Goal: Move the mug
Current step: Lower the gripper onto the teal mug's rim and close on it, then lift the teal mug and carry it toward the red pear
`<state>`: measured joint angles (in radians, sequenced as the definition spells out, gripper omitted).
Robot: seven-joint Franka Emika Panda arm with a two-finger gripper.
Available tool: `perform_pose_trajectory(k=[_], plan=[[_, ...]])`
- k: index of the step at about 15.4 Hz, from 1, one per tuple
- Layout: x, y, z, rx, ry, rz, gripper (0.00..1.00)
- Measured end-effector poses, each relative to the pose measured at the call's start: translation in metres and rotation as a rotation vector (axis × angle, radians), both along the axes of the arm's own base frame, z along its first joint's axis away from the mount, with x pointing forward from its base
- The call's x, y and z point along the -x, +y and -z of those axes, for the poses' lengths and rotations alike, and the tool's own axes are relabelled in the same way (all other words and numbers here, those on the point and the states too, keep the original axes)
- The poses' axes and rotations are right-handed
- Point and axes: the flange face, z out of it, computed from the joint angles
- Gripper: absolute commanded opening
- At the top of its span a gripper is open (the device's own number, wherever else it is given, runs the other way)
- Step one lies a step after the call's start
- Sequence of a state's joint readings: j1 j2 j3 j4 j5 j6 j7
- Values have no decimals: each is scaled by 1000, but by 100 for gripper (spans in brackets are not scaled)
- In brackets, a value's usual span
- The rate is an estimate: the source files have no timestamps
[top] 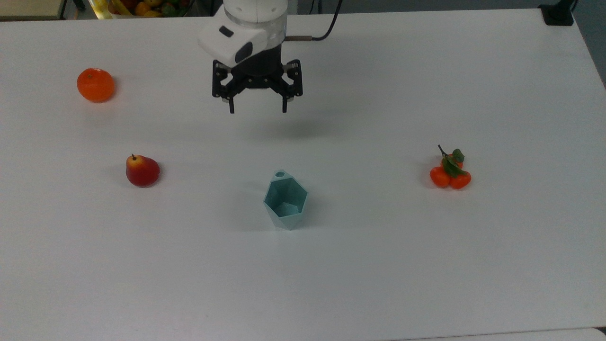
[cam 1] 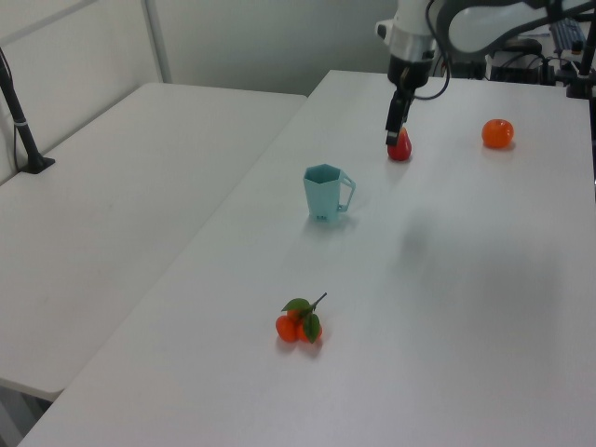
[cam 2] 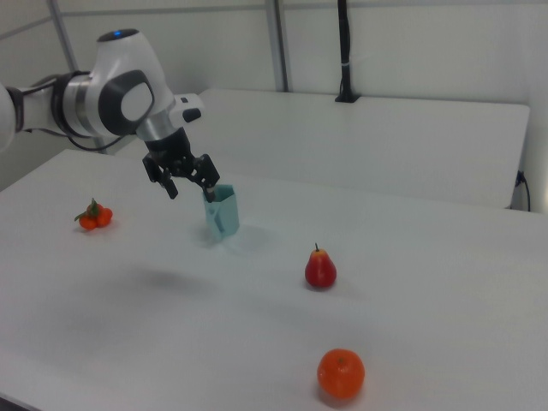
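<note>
One pale teal faceted mug (top: 285, 201) stands upright mid-table (top: 473, 265), probably light, stiff and matte; I would pinch one rim wall with my spread-fingered gripper (top: 258, 110), hovering well apart toward the far edge.

Even, bright overhead light, soft faint shadows (mild grain), no glare

Table: we see a broad white matte tabletop (top: 426, 265).
Centre: a pale teal faceted mug (top: 285, 201) with a hexagonal rim stands upright on it.
Top view's left: a red-and-yellow pear (top: 142, 171) rests well apart from the mug; a round glossy orange (top: 95, 85) sits farther back.
Top view's right: a cluster of small orange tangerines with green leaves (top: 450, 172) lies alone.
</note>
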<state>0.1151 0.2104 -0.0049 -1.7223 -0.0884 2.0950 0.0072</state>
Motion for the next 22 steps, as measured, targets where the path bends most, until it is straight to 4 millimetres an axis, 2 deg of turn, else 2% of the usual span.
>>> perform_pose_trajectory(k=[3, 9, 12, 14, 16, 20, 21, 22], plan=[[-16, 10, 30, 1, -18, -45, 100], [-39, 16, 88, -7, -60, -72, 100], [-47, 22, 115, -13, -82, -84, 95], [-51, 25, 129, -16, -94, -89, 80], [-53, 26, 137, -18, -106, -92, 59], [-56, 26, 137, -19, -109, -92, 18], [-57, 26, 137, -19, -111, -92, 11], [-57, 27, 136, -19, -112, -92, 9]])
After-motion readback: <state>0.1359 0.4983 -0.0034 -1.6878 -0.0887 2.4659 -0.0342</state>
